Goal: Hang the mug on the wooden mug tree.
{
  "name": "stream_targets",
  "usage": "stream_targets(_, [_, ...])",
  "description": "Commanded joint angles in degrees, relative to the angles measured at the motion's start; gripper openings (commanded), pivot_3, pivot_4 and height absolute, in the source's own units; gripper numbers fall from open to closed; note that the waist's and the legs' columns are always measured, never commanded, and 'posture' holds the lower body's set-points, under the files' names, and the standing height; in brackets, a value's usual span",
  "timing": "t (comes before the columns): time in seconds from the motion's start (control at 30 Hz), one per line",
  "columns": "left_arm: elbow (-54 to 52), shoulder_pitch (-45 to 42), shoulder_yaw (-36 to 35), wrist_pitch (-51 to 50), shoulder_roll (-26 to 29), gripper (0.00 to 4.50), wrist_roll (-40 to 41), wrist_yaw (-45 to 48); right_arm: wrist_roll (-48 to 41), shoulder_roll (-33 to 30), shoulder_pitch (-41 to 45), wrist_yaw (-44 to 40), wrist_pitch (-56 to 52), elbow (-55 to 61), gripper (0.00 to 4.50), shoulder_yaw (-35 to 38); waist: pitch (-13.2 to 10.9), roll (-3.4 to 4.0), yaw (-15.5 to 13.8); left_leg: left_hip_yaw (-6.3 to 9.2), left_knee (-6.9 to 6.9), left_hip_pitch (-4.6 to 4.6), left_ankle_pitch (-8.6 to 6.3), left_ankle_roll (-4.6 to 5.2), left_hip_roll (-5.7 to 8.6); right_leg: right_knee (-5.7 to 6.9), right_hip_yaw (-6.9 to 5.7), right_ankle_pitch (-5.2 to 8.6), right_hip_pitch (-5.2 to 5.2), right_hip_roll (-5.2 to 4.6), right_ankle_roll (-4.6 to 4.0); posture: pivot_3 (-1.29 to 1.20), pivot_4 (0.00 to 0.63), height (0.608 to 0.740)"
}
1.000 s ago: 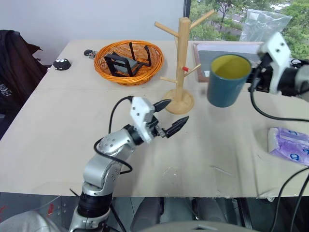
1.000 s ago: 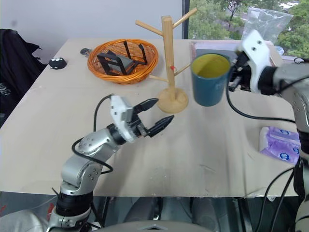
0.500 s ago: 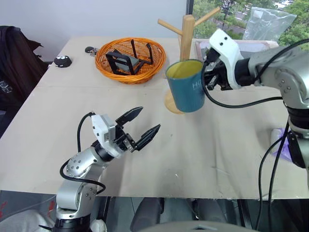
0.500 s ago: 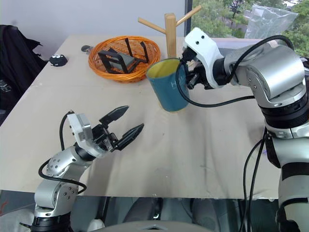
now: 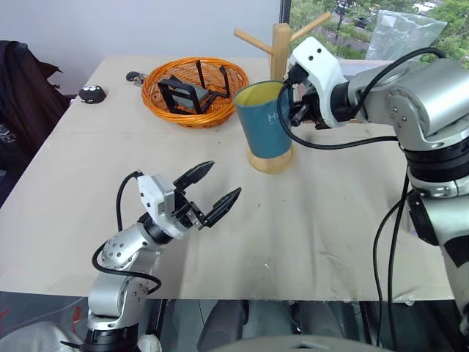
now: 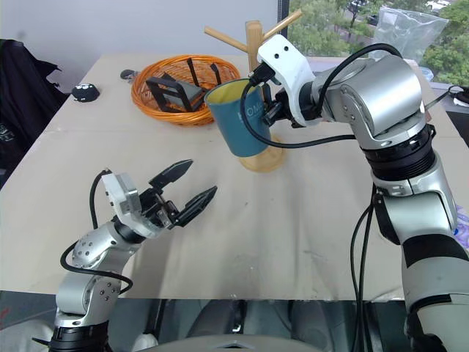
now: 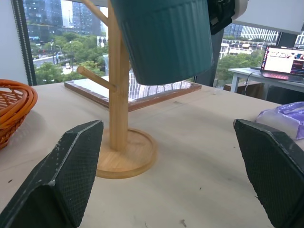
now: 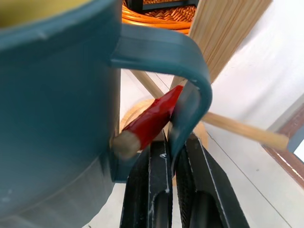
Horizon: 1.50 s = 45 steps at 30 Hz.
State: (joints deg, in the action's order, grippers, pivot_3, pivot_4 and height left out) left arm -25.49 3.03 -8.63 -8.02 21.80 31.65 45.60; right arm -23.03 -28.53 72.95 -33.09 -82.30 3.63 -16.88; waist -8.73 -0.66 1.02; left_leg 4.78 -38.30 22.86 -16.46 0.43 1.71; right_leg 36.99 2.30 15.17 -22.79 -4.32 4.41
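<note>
**Mug is getting threaded onto the red peg, but not hung yet**

Mug (image 5: pixel 267 119) is sitting in the air right against the wooden mug tree (image 5: pixel 279 55), carried by the right tool (image 5: pixel 297 99), which is clamping together on the loop handle. It's roughly upright, tipping a bit, yellow inside facing up, and hanging above the tree's round base rather than resting on the worktop (image 5: pixel 308 220).

Good news from the right wrist view: the red-marked peg (image 8: pixel 151 118) is poking through the handle opening, with its pale tip sitting just by the mug wall. So the hard bit, lining the loop up with a peg, is looking mostly done to me.

What's left, as far as I can judge:
- the handle isn't obviously bearing on the peg; I can't tell if they're touching or just overlapping
- the mug probably needs sliding further along toward the post so it isn't slipping off the tip
- then the right tool has to be letting go and backing out without dragging the mug along

Left tool (image 5: pixel 212 194) is hovering over the near side of the worktop with its fingers spread wide apart, holding nothing and well apart from the tree. Orange wire basket (image 5: pixel 195 92) is just sitting behind, not involved.

I'd call it nearly finished, with the release being the risky part.
</note>
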Motion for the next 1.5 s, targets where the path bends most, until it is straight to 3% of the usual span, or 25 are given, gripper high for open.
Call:
stream_targets(0.03, [0.02, -0.62, 0.22, 1.44, 0.14, 4.5, 0.08, -0.18, 0.61, 0.83, 2.29, 1.17, -0.01, 0.32, 0.08, 2.11, 0.0, 0.0, 0.03, 0.0, 0.0, -0.01, 0.0, 0.0, 0.01, 0.01, 0.0, 0.0, 0.0, 0.01, 0.0, 0.0, 0.15, 0.74])
stream_targets(0.47, [1.43, -2.37, 0.66, 1.39, 0.63, 4.5, 0.29, 0.03, 2.52, 3.74, 3.49, 3.35, 2.35, -3.23, 0.08, 2.61, 0.0, 0.0, 0.36, 0.0, -0.01, -0.02, 0.0, 0.0, 0.02, 0.04, 0.0, 0.0, -0.01, 0.02, 0.0, 0.0, 0.15, 0.74])
stream_targets(0.53, [1.53, -2.56, 0.8, 1.28, 0.71, 4.5, 0.29, 0.04, 2.74, 3.56, 3.43, 3.24, 2.91, -3.27, 0.95, 2.58, 0.0, 0.0, 0.54, 0.0, 0.0, -0.02, 0.0, 0.0, 0.02, 0.05, 0.0, 0.0, -0.02, 0.02, 0.0, 0.0, 0.15, 0.74])
stream_targets(0.57, [1.62, -2.67, 0.83, 1.23, 0.78, 4.5, 0.31, 0.08, 2.83, 3.44, 3.36, 3.27, 3.09, -3.27, 1.6, 2.74, 0.0, 0.0, 0.59, 0.01, 0.0, -0.02, 0.0, 0.0, 0.02, 0.05, -0.01, 0.0, -0.02, 0.02, 0.0, 0.0, 0.15, 0.74])
stream_targets(0.7, [1.79, -2.88, 1.0, 1.05, 0.97, 4.5, 0.42, 0.26, 2.52, 2.33, 3.07, 3.06, 2.99, -2.49, 2.98, 4.16, 0.0, 0.0, 1.13, 0.0, 0.0, -0.02, 0.0, 0.0, 0.02, 0.05, 0.0, 0.0, -0.01, 0.02, 0.0, 0.0, 0.15, 0.74])
stream_targets(0.73, [1.86, -2.93, 1.05, 1.03, 1.03, 4.5, 0.44, 0.33, 2.32, 1.83, 2.96, 2.81, 2.86, -2.13, 3.7, 4.63, 0.0, 0.0, 1.13, 0.0, 0.0, -0.02, 0.0, 0.0, 0.02, 0.06, 0.0, 0.0, -0.02, 0.02, 0.0, 0.0, 0.15, 0.74])
stream_targets(0.77, [1.93, -3.0, 1.1, 1.0, 1.08, 4.5, 0.45, 0.38, 1.96, 0.93, 2.72, 2.3, 2.6, -1.57, 3.88, 5.11, 0.0, 0.0, 1.15, 0.0, 0.0, -0.02, 0.0, 0.0, 0.02, 0.06, -0.01, 0.0, -0.01, 0.02, 0.0, 0.0, 0.15, 0.74])
stream_targets(0.8, [1.93, -3.01, 1.15, 0.99, 1.11, 4.5, 0.45, 0.4, 1.5, 0.08, 2.42, 1.75, 2.3, -0.95, 4.39, 5.56, 0.0, 0.0, 1.15, 0.0, 0.0, -0.02, 0.0, 0.0, 0.02, 0.06, -0.01, 0.0, -0.01, 0.02, 0.0, 0.0, 0.15, 0.74])
stream_targets(1.03, [1.88, -3.55, 1.52, -0.08, 1.65, 4.5, 0.69, 0.2, -4.26, -11.6, -6.3, -7.15, 5.37, 5.42, 4.39, 12.96, 0.02, -0.04, 0.88, 0.02, 0.01, -0.01, -0.01, 0.02, 0.02, -0.03, -0.04, 0.0, 0.05, 0.0, 0.0, 0.0, 0.15, 0.74])
stream_targets(1.1, [1.61, -3.15, 1.61, -1.02, 2.12, 4.5, 0.74, -0.2, -6.3, -14.22, -11.94, -9.9, 9.21, 8.53, 4.39, 17.36, 0.03, -0.05, 0.85, -0.03, 0.0, -0.01, -0.01, 0.03, 0.02, -0.02, 0.01, 0.0, 0.04, 0.0, 0.01, 0.0, 0.15, 0.74])
stream_targets(1.23, [1.34, -1.22, 2.37, -5.63, 4.36, 4.5, -0.75, -2.44, -8.61, -13.66, -31.51, -10.98, 20.4, 16.62, 4.39, 29.98, 0.07, -0.11, 0.71, 0.02, 0.04, -0.03, -0.03, 0.06, -0.01, -0.01, -0.02, 0.0, 0.08, 0.03, 0.01, 0.0, 0.15, 0.74])
stream_targets(1.33, [1.08, 0.6, 4.18, -8.27, 6.42, 4.5, -4.04, -4.16, -8.83, -7.85, -47.84, -10.15, 31.24, 21.78, 4.39, 36.21, 0.09, -0.14, 0.77, 0.0, 0.01, -0.05, -0.03, 0.07, -0.02, 0.04, 0.02, 0.0, 0.09, 0.06, 0.02, 0.0, 0.15, 0.74])
stream_targets(1.4, [0.89, 2.72, 6.62, -9.75, 8.55, 4.5, -7.7, -4.76, -7.04, -2.77, -61.25, -10.32, 39.56, 21.11, 4.46, 37.17, 0.19, -0.22, 0.65, 0.0, 0.02, -0.11, -0.03, 0.07, -0.04, 0.07, 0.04, 0.0, 0.11, 0.09, 0.02, 0.0, 0.15, 0.74])
stream_targets(1.5, [0.2, 4.9, 7.88, -10.17, 9.75, 4.5, -9.06, -4.77, -4.53, 2.14, -72.62, -11.16, 50.61, 19.02, 4.46, 36.45, 0.13, -0.11, 0.41, -0.06, 0.01, -0.17, -0.03, 0.06, -0.06, 0.09, 0.12, 0.0, 0.13, 0.1, 0.02, 0.0, 0.15, 0.74])
